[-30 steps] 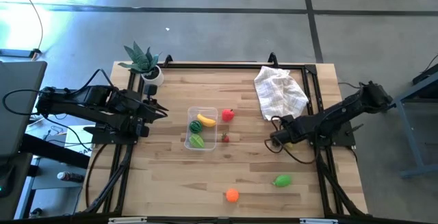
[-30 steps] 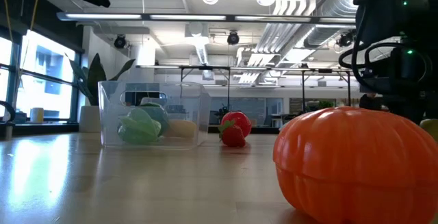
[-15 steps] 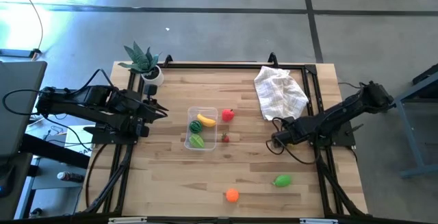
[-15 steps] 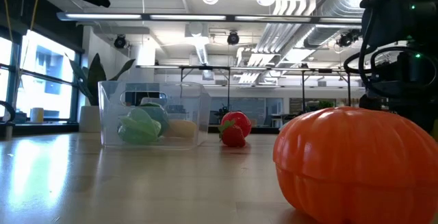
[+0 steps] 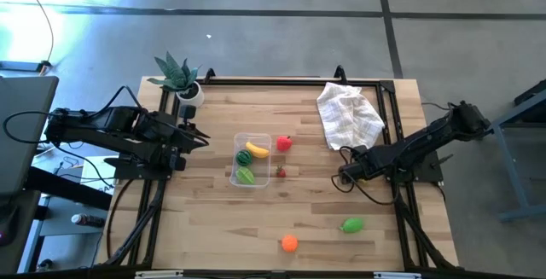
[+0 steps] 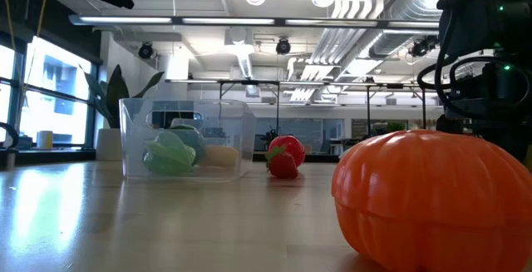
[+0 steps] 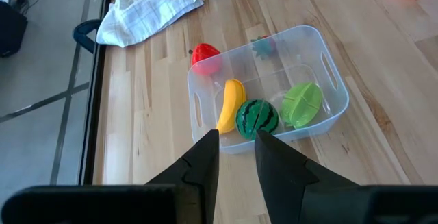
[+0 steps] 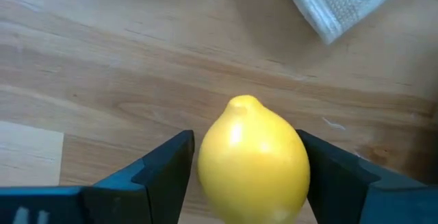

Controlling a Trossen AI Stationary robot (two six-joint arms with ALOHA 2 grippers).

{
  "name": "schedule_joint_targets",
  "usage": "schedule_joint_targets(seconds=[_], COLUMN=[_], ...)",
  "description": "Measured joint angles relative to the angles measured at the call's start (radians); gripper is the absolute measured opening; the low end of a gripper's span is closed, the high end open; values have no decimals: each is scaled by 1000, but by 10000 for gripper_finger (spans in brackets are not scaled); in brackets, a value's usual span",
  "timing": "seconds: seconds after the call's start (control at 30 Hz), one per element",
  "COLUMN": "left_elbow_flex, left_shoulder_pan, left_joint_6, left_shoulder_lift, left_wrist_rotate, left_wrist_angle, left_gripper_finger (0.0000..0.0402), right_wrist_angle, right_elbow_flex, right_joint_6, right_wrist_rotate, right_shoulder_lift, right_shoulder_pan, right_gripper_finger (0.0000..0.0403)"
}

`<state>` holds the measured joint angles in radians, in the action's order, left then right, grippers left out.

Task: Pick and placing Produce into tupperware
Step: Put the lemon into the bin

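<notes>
The right gripper [image 8: 250,176] has a yellow lemon [image 8: 253,159] between its two dark, still open fingers [image 8: 161,169], one on each side of the fruit, above the bare planks of the wooden table [image 8: 102,66]. A corner of a white cloth [image 8: 342,1] shows in the upper right of that wrist picture. In the high view this gripper [image 5: 344,175] sits right of centre, below the crumpled cloth [image 5: 348,115].

The left gripper [image 7: 236,148] has its fingers slightly apart and holds nothing. It hangs just short of the tupperware [image 7: 202,111], which fills the middle of its wrist picture. Inside the clear tub lie a yellow banana [image 7: 230,104], a striped watermelon [image 7: 257,117] touching it, and a light green piece [image 7: 301,105] beside the watermelon. A red fruit [image 7: 205,55] rests on the table just outside the tub's far wall. In the high view the left gripper [image 5: 199,137] is left of centre, near the tupperware [image 5: 238,153] at the middle of the frame, with a potted plant [image 5: 177,76] at the upper left of the table.

Also in the high view, a small red piece [image 5: 280,172] lies just right of the tub. Well apart, near the lower edge, lie an orange pumpkin-shaped piece [image 5: 289,243] and a green piece [image 5: 351,224]. In the low view the orange piece [image 6: 432,197] looms at the lower right.
</notes>
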<state>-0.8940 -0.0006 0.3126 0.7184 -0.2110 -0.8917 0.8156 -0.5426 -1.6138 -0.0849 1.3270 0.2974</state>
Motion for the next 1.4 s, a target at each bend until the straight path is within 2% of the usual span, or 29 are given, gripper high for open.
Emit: schedule_joint_targets(seconds=[0.33, 1.0, 1.23, 1.4], left_elbow_flex=[0, 0, 0, 0], left_shoulder_pan=[0, 0, 0, 0], left_joint_6=[0, 0, 0, 0], left_shoulder_lift=[0, 0, 0, 0], left_wrist_rotate=[0, 0, 0, 0], left_wrist_angle=[0, 0, 0, 0], left_gripper_finger=[85, 85, 85, 85], right_wrist_angle=[-11, -11, -13, -10], right_elbow_flex=[0, -5, -103, -252], right_joint_6=[3, 25, 139, 284], right_wrist_rotate=[0, -9, -25, -71], right_shoulder_lift=[0, 1, 4, 3], right_shoulder_pan=[0, 0, -12, -34], right_gripper_finger=[203, 202, 201, 201])
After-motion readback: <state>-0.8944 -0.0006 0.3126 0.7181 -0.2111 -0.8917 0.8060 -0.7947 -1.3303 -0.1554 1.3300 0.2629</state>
